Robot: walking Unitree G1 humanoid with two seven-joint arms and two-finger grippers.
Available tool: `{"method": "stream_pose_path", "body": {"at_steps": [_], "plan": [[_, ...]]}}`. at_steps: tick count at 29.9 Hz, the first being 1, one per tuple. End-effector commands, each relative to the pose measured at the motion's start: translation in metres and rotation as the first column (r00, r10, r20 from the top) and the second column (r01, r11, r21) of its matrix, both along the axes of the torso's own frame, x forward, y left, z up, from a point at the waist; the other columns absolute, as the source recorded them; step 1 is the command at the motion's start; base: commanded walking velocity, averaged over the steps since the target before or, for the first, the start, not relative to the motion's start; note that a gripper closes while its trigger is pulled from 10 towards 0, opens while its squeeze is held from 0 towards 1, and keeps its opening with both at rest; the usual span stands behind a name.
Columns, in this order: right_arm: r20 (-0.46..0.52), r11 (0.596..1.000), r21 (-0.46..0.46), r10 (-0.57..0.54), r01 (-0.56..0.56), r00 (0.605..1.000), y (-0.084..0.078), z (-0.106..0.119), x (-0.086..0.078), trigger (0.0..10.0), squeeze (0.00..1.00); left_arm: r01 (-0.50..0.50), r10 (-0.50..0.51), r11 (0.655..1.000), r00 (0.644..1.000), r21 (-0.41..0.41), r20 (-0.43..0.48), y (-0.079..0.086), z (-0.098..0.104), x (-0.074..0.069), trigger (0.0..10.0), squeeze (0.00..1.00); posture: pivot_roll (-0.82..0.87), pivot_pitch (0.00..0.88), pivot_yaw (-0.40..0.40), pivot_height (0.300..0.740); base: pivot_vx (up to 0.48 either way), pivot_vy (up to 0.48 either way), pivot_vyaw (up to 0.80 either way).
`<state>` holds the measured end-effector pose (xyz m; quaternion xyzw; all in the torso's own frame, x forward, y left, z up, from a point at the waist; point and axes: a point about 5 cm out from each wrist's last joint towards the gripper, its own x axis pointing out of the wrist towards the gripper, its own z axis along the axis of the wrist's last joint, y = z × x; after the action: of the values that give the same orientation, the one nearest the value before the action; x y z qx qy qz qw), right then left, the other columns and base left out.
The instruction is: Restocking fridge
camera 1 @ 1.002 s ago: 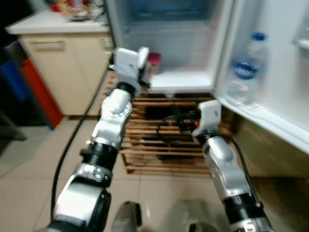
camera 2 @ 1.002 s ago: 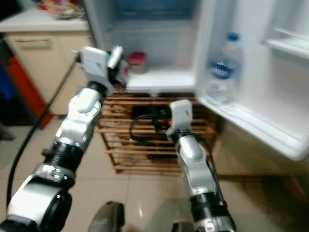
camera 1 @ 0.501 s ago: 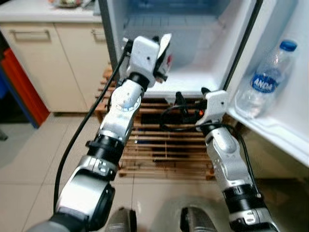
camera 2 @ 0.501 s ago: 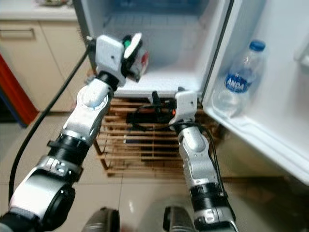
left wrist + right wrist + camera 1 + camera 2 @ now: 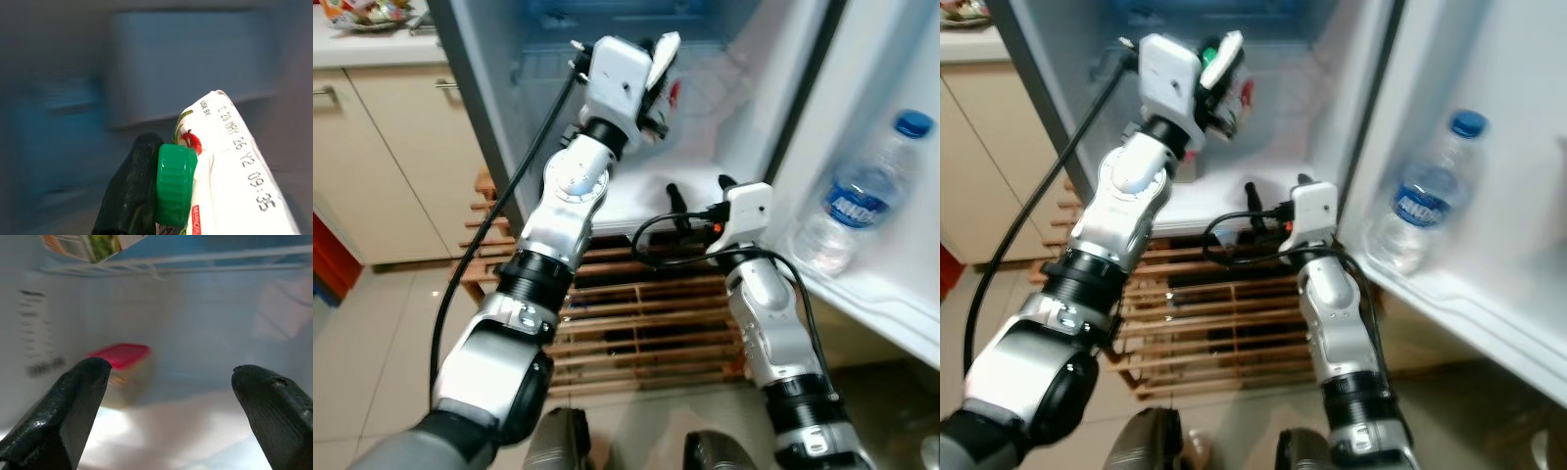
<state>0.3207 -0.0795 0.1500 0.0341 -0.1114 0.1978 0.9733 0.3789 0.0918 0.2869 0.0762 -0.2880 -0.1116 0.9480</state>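
My left gripper (image 5: 654, 78) is shut on a white carton (image 5: 230, 171) with a green cap (image 5: 174, 183). It holds the carton (image 5: 1226, 67) tilted, high inside the open fridge near the wire shelf. My right gripper (image 5: 698, 190) stands open and empty, lower down at the front edge of the fridge's white bottom shelf (image 5: 631, 201). A red-lidded container (image 5: 122, 366) sits at the back of that shelf, ahead of the right gripper (image 5: 171, 373). A clear water bottle (image 5: 860, 201) with a blue cap stands in the door shelf to the right.
The open fridge door (image 5: 891, 117) reaches out on the right, its lower shelf rim (image 5: 871, 305) close to my right arm. A wooden slatted rack (image 5: 636, 318) lies under the fridge. Beige cabinets (image 5: 382, 147) stand to the left, above tiled floor.
My left arm has risen with the carton from bottom-shelf height to up by the wire shelf. The camera has come closer to the fridge. The right gripper stays open near the shelf edge.
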Motion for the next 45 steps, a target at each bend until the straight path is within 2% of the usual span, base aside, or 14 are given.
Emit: {"method": "stream_pose_path", "body": {"at_steps": [1, 5, 9, 12, 14, 19, 24, 31, 35, 39, 40, 41, 42, 45], "plan": [[0.031, 1.000, 0.012, -0.009, 0.009, 0.999, -0.009, 0.007, 0.000, 10.0, 0.00, -0.049, 0.056, 0.996, 0.993, -0.072, 0.106, 0.002, 0.030, -0.009, 10.0, 0.00, -0.10, 0.000, 0.050, 0.652, 0.480, 0.000, 0.00], [0.036, 1.000, 0.014, 0.007, -0.008, 0.999, -0.007, 0.008, -0.002, 10.0, 0.00, -0.089, 0.099, 0.992, 0.988, -0.089, 0.119, 0.011, 0.033, -0.013, 10.0, 0.00, -0.10, 0.000, 0.049, 0.652, 0.480, 0.000, 0.00], [0.025, 1.000, 0.009, 0.022, -0.022, 0.999, -0.005, 0.005, -0.004, 10.0, 0.00, -0.216, 0.220, 0.976, 0.963, -0.038, 0.154, 0.023, 0.032, -0.013, 10.0, 0.00, -0.09, 0.000, 0.038, 0.652, 0.120, 0.000, 0.00], [0.021, 0.999, 0.007, 0.041, -0.041, 0.999, -0.003, 0.005, -0.003, 10.0, 0.00, -0.292, 0.295, 0.956, 0.949, -0.037, 0.110, 0.035, 0.025, -0.003, 10.0, 0.00, -0.08, 0.000, 0.033, 0.652, 0.000, 0.000, 0.00], [0.023, 0.999, 0.005, 0.054, -0.054, 0.998, -0.001, 0.006, -0.003, 10.0, 0.00, -0.334, 0.336, 0.941, 0.941, -0.060, 0.038, 0.049, 0.014, 0.009, 10.0, 0.00, -0.08, 0.000, 0.032, 0.652, 0.000, 0.000, 0.00], [0.026, 0.998, 0.007, 0.063, -0.063, 0.998, 0.000, 0.008, -0.004, 10.0, 0.00, -0.384, 0.385, 0.922, 0.923, -0.045, 0.026, 0.060, 0.011, 0.018, 10.0, 0.00, -0.09, 0.000, 0.031, 0.652, 0.000, 0.000, 0.00], [0.052, 0.992, 0.002, 0.123, -0.123, 0.991, 0.010, 0.017, -0.012, 10.0, 0.00, -0.342, 0.341, 0.935, 0.940, -0.096, -0.025, 0.061, 0.020, 0.029, 10.0, 0.00, -0.12, 0.000, 0.028, 0.652, 0.000, 0.000, 0.00], [0.088, 0.987, 0.012, 0.158, -0.160, 0.983, 0.016, 0.031, -0.028, 10.0, 0.00, -0.314, 0.316, 0.942, 0.949, -0.123, -0.002, 0.058, 0.045, 0.034, 10.0, 0.00, -0.14, 0.008, 0.031, 0.652, 0.000, 0.000, 0.00], [0.090, 0.984, 0.018, 0.176, -0.178, 0.980, 0.019, 0.034, -0.031, 10.0, 0.00, -0.316, 0.308, 0.937, 0.949, -0.152, -0.074, 0.061, 0.045, 0.038, 10.0, 0.00, -0.15, 0.025, 0.031, 0.652, 0.000, 0.000, 0.00], [0.075, 0.981, 0.022, 0.192, -0.194, 0.979, 0.021, 0.036, -0.038, 10.0, 0.00, -0.356, 0.322, 0.915, 0.928, -0.188, -0.189, 0.073, 0.038, 0.043, 10.0, 0.00, -0.15, 0.056, 0.033, 0.652, 0.000, 0.000, 0.00], [0.069, 0.981, 0.025, 0.192, -0.194, 0.979, 0.021, 0.037, -0.041, 10.0, 0.00, -0.368, 0.331, 0.911, 0.922, -0.188, -0.199, 0.076, 0.038, 0.044, 10.0, 0.12, -0.15, 0.069, 0.029, 0.652, 0.000, 0.000, 0.00], [0.069, 0.981, 0.025, 0.192, -0.194, 0.979, 0.021, 0.037, -0.041, 10.0, 0.00, -0.368, 0.331, 0.911, 0.922, -0.188, -0.199, 0.076, 0.038, 0.044, 10.0, 0.12, -0.15, 0.069, 0.029, 0.652, 0.000, 0.000, 0.00], [0.053, 0.980, 0.031, 0.194, -0.196, 0.980, 0.021, 0.036, -0.044, 10.0, 0.00, -0.378, 0.338, 0.907, 0.916, -0.185, -0.215, 0.080, 0.039, 0.044, 10.0, 0.25, -0.15, 0.079, 0.027, 0.652, 0.000, 0.000, 0.00], [0.037, 0.979, 0.032, 0.202, -0.203, 0.979, 0.023, 0.034, -0.048, 10.0, 0.00, -0.358, 0.318, 0.915, 0.924, -0.184, -0.213, 0.078, 0.044, 0.045, 10.0, 0.75, -0.16, 0.088, 0.032, 0.652, 0.000, 0.000, 0.00]]}}
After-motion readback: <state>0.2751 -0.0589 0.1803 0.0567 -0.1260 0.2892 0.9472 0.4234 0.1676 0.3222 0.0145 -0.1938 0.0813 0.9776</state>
